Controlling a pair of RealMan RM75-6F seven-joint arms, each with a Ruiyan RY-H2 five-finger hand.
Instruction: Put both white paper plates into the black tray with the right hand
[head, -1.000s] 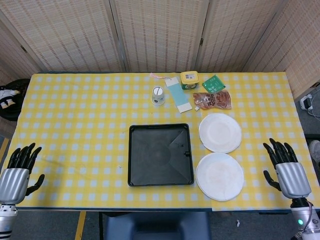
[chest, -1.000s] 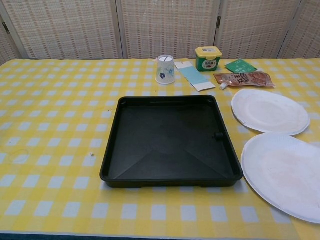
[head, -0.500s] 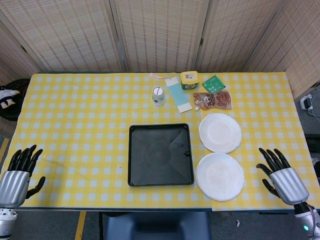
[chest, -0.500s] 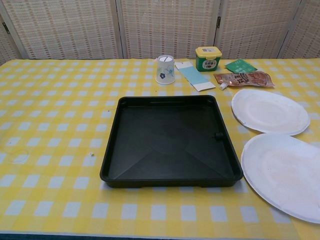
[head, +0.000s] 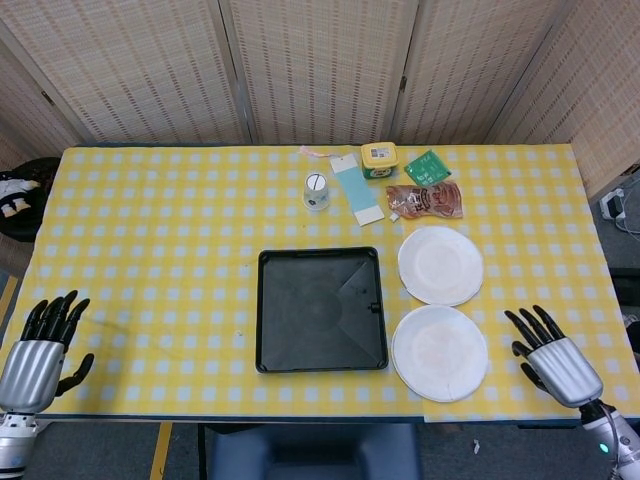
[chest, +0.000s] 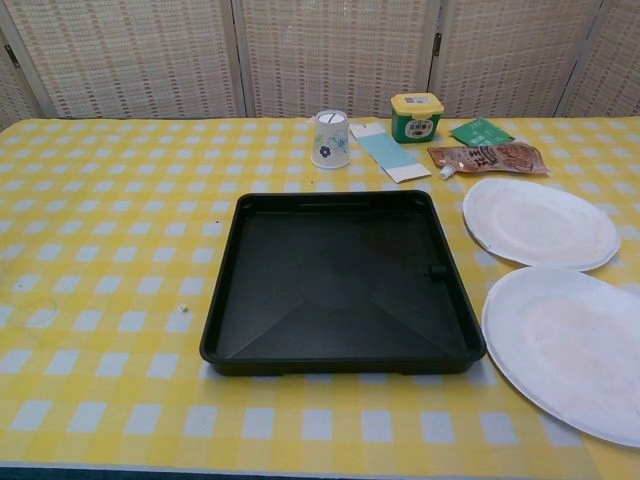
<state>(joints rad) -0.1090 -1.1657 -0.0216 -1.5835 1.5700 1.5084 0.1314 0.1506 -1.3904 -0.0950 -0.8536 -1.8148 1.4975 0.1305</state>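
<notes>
The near white paper plate (head: 440, 352) lies flat on the yellow-checked surface (head: 170, 240), just beside the right wall of the black tray (head: 320, 310). The far white paper plate (head: 440, 264) sits just behind it, the two rims nearly touching, also close to the tray's right side. The tray holds nothing, so neither plate is placed yet.

The right robot hand (head: 553, 352) hovers at the near right edge of the surface, to the right of the near plate and apart from it, its fingers spread and holding nothing. The left robot hand (head: 38, 350) waits at the near left corner, likewise spread and empty. Neither appears in the chest view.

The step in hand looks like the reach for the near plate, the closer of the two. A thin paper plate lying flat offers little to grip, so the sensible approach is probably to come in low from the right, slide fingertips under the raised rim and pinch it against the thumb. Pushing sideways risks shoving the plate against the tray wall or onto the far plate. Once lifted, the plate should clear the tray's rim and go down toward one side, leaving room for the second.
</notes>
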